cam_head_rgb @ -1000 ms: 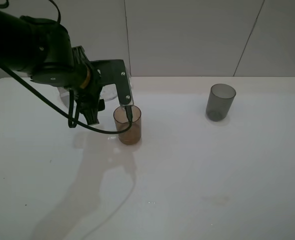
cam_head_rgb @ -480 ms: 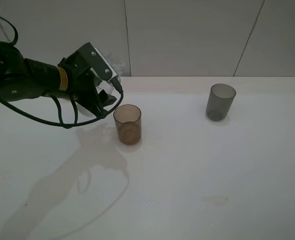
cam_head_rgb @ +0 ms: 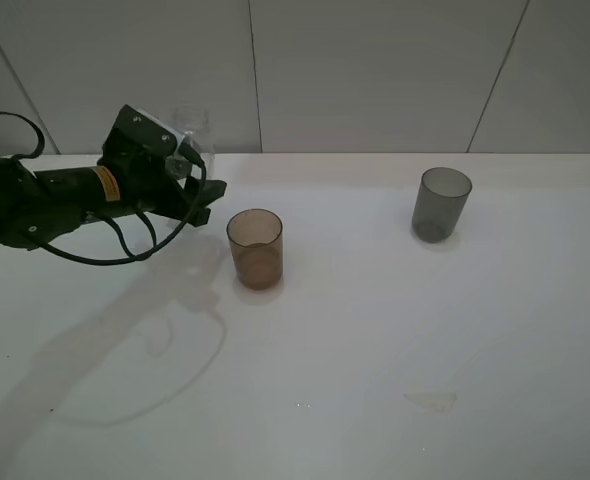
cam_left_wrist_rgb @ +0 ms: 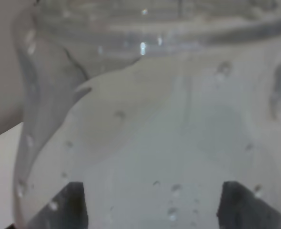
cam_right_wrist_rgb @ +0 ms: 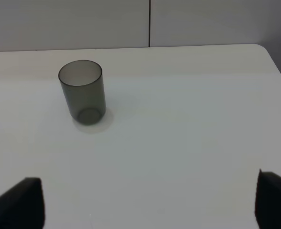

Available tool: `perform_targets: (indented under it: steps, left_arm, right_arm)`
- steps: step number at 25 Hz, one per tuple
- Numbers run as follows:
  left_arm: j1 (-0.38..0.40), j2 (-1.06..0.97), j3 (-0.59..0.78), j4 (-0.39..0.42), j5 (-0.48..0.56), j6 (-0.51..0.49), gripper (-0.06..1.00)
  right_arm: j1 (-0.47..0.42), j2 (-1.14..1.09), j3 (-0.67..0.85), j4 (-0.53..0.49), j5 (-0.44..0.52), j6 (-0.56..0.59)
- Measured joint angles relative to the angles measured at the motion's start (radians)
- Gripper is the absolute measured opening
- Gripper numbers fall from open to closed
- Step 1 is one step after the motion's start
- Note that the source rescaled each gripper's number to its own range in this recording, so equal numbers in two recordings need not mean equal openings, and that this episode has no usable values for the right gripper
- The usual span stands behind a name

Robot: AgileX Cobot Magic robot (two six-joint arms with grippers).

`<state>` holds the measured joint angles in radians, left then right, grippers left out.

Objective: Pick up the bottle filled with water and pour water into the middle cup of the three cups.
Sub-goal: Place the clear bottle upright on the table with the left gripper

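Note:
My left gripper (cam_head_rgb: 187, 172) is shut on the clear bottle (cam_head_rgb: 193, 133), which stands roughly upright above the table's back left, a little left of the middle cup. In the left wrist view the bottle (cam_left_wrist_rgb: 159, 124) fills the picture, with droplets on its wall and a dark fingertip at each side. The middle cup (cam_head_rgb: 255, 248) is the amber-brown tumbler, standing upright with its lower part darker. The smoky grey cup (cam_head_rgb: 441, 203) stands far to the right and shows again in the right wrist view (cam_right_wrist_rgb: 82, 91). My right gripper (cam_right_wrist_rgb: 147, 210) is open and holds nothing.
The white table (cam_head_rgb: 375, 340) ends at a pale wall behind the cups. A faint wet patch (cam_head_rgb: 431, 400) lies near the front right. The left arm's cable (cam_head_rgb: 125, 255) hangs low over the table beside the amber cup.
The left arm has pulled back leftwards from over the amber cup. The bottle has turned from tipped over the cup to upright.

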<state>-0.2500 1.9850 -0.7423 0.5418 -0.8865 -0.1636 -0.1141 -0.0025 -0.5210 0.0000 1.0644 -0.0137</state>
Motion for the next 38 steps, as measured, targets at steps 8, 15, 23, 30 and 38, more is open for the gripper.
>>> perform_targets:
  steps: [8, 15, 23, 30, 38]
  left_arm:
    - [0.0, 0.167, 0.0, -0.14, -0.178, 0.098, 0.01]
    - [0.001, 0.192, 0.001, -0.154, -0.19, 0.112, 0.01]
    - [0.001, 0.192, 0.001, -0.147, -0.202, 0.112, 0.33]
    - [0.001, 0.192, 0.001, -0.147, -0.202, 0.112, 0.66]
    - [0.001, 0.151, 0.015, -0.149, -0.209, 0.113, 0.67]
  right_arm:
    - [0.0, 0.0, 0.0, 0.0, 0.0, 0.0]
    - [0.0, 0.0, 0.0, 0.0, 0.0, 0.0]
    - [0.0, 0.0, 0.0, 0.0, 0.0, 0.0]
    - [0.0, 0.0, 0.0, 0.0, 0.0, 0.0]
    - [0.0, 0.0, 0.0, 0.0, 0.0, 0.0]
